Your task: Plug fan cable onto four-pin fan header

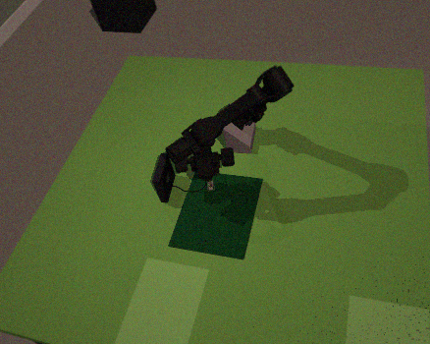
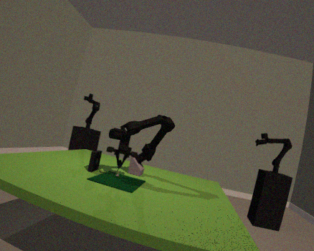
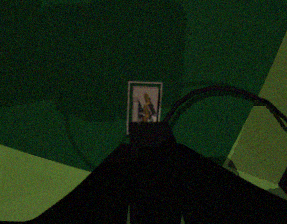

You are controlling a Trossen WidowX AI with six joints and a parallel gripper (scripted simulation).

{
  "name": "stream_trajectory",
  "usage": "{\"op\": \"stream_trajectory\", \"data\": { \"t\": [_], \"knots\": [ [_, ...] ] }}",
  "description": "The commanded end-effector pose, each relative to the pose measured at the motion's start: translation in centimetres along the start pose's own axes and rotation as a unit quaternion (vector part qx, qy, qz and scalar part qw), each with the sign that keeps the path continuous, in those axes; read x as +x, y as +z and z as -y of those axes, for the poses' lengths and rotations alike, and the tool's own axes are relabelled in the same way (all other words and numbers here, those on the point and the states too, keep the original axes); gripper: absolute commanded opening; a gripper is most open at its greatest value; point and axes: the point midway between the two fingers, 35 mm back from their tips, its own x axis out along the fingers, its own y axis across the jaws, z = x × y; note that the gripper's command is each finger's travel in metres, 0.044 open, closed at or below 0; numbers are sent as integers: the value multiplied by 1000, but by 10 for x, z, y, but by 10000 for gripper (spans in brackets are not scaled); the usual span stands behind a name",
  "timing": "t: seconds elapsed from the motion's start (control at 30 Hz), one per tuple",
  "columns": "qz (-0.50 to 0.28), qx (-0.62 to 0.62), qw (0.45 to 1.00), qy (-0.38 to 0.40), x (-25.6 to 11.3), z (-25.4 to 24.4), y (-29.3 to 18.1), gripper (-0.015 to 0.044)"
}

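Observation:
The dark green board (image 1: 207,236) (image 2: 127,186) (image 3: 209,125) lies flat. The pale four-pin header (image 1: 210,186) (image 2: 117,174) (image 3: 153,94) stands near its back edge, with gold-coloured pins showing inside its rim in the wrist view. My gripper (image 1: 207,179) (image 2: 118,168) (image 3: 150,153) is shut on the small black plug (image 3: 151,131), just above and beside the header, covering the header's near end in the wrist view. Whether plug and header touch cannot be told. The black cable (image 1: 185,190) (image 3: 214,88) curves from the plug to the upright black fan (image 1: 163,178) (image 2: 94,160).
A pinkish wedge-shaped block (image 1: 240,139) (image 2: 135,167) stands behind the board, under the arm. The fan stands just off the board's left edge in the top view. Two other arms on dark pedestals (image 2: 269,201) (image 2: 84,138) stand beyond the green table (image 1: 281,275) (image 2: 97,201).

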Motion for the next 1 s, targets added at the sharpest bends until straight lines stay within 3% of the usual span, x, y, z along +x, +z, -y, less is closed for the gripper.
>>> {"op": "stream_trajectory", "data": {
  "t": [0.0, 0.6, 0.77, 0.97],
  "knots": [
    [-2, 10, 1000, -1, 1, 2, -1, 0],
    [-2, 14, 1000, -1, -1, 2, 5, 0],
    [-2, 13, 1000, -1, 21, 1, 5, 0],
    [-2, 13, 1000, -1, 21, 1, 5, 0]
  ]
}}
